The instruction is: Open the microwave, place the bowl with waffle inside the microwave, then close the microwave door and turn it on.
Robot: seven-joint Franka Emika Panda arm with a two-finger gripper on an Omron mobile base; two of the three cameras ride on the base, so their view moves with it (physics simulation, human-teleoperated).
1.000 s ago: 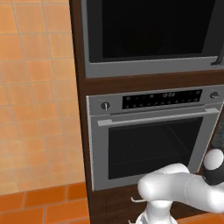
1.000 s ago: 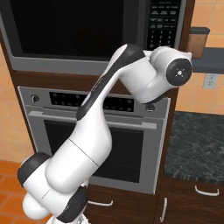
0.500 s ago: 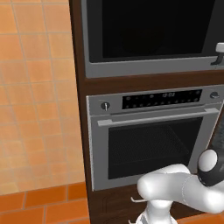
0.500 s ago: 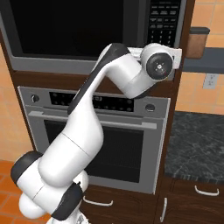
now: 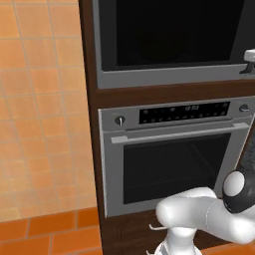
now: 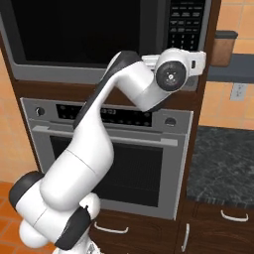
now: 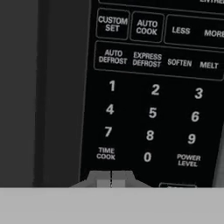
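Below my reach, an oven [image 5: 174,159] with a knob [image 5: 119,120] at each end of its dark display strip [image 5: 184,112] and a silver bar handle [image 5: 179,134] sits in dark wood cabinetry. Orange tiles [image 5: 40,124] cover the wall to the left. To the right, a dark speckled counter [image 6: 221,158] tops drawers with pale handles [image 6: 234,216], beside a wall outlet [image 6: 238,92] and a brown canister [image 6: 222,48] on a shelf [image 6: 233,67].

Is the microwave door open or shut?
Shut. The microwave door lies flat in the grey frame of the microwave, beside its keypad. The closed claw points at the keypad's lower buttons.
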